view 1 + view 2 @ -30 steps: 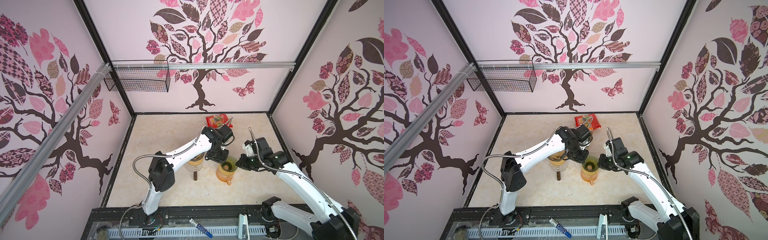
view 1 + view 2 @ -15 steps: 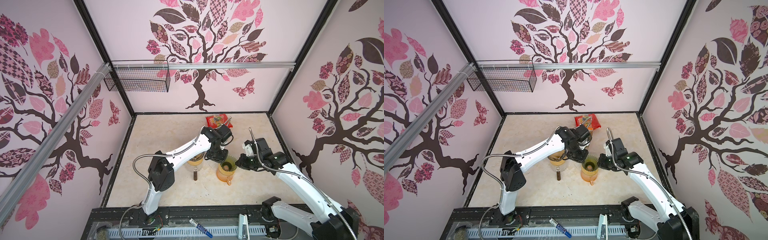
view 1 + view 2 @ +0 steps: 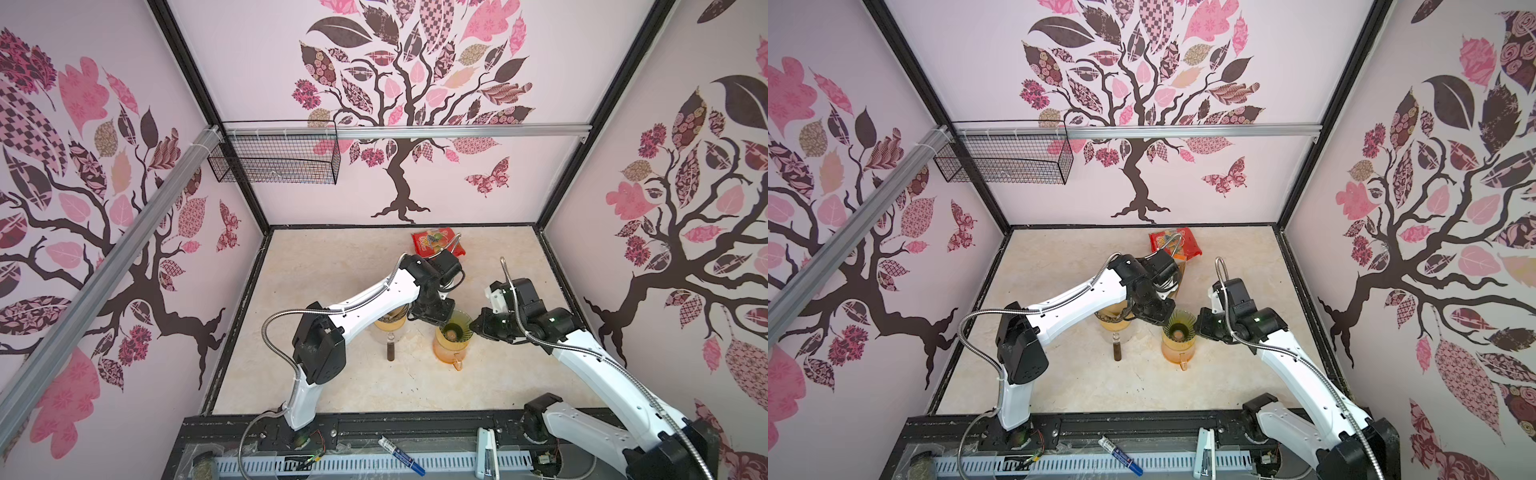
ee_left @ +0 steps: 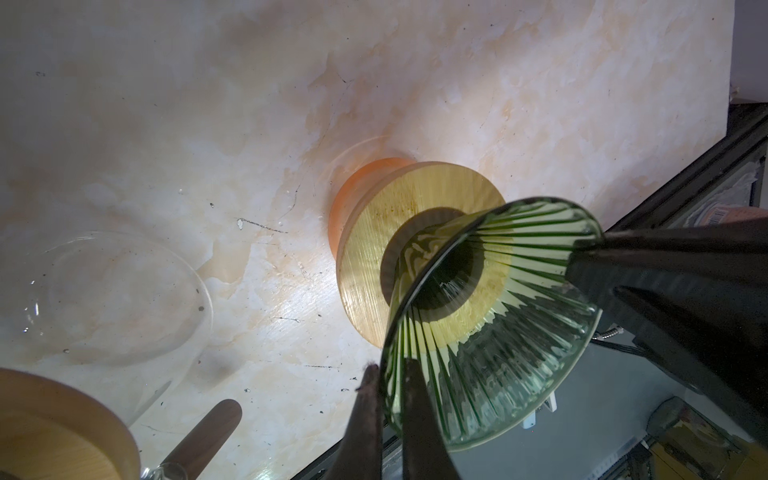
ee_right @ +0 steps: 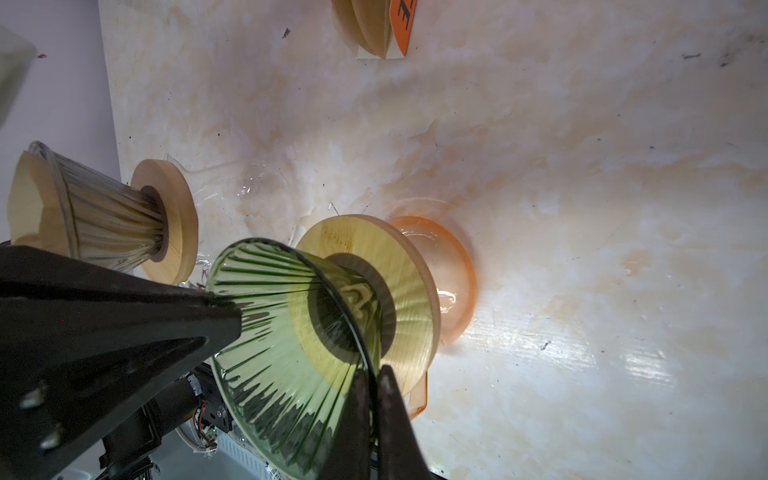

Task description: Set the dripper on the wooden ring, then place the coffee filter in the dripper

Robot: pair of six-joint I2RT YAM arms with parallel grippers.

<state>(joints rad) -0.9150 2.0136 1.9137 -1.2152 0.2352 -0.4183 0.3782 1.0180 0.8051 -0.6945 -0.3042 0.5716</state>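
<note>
Left gripper [image 4: 392, 409]: pressed together on the rim of the green dripper [image 4: 490, 316], at its left side; the glass wall sits between the fingers
Right gripper [image 5: 374, 415]: pinching the same rim at the opposite, right side
Green dripper: upright on the orange server [image 5: 453, 270], right of centre; no paper in the cone
Coffee filter: folded filters [image 5: 374, 29] lie on the table [image 5: 582, 166] farther back; neither arm touches them
Step in hand: steadying the dripper, by my judgement; grip lightly and keep the arms from pulling apart, or the cone may tip off the server; one arm should release cleanly off the rim before fetching a filter
Right wrist view only: the folded filters; a clear dripper [image 5: 83, 208] to the left, lined with paper
Top views only: a red packet [image 3: 436, 243] at the far side; the left arm largely hides the filters
</note>
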